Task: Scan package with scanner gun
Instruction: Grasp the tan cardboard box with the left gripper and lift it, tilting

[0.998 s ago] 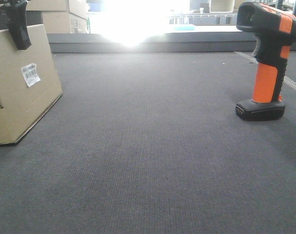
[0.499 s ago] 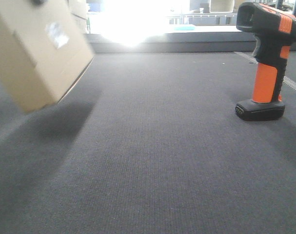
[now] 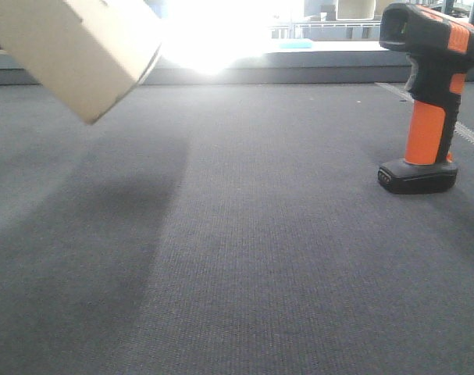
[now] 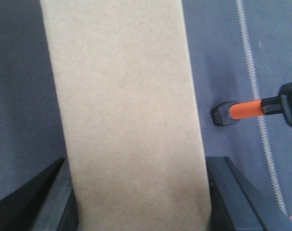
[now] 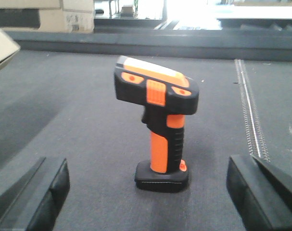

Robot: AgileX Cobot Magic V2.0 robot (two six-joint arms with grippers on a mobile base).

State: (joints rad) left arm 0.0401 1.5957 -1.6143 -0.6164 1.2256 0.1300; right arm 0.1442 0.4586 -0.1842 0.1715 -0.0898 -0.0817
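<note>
The package (image 3: 80,47), a plain tan cardboard box, hangs tilted above the grey mat at the upper left of the front view. In the left wrist view my left gripper (image 4: 138,192) is shut on the package (image 4: 126,110), one dark finger (image 4: 54,197) pressed against each side. The scanner gun (image 3: 428,101) stands upright on its black base at the right, with an orange handle and a black head. My right gripper (image 5: 146,178) is open wide and holds nothing. The scanner gun (image 5: 160,134) stands a little ahead of it, centred between the fingers.
A raised ledge (image 3: 299,72) runs along the back of the mat under strong glare. Cardboard boxes (image 5: 44,17) stand behind it at the far left. A pale stitched line (image 5: 249,110) runs along the mat to the right of the scanner.
The package has left the mat, rising and tilting at the upper left with my left gripper shut on it. The scanner gun has not moved.
</note>
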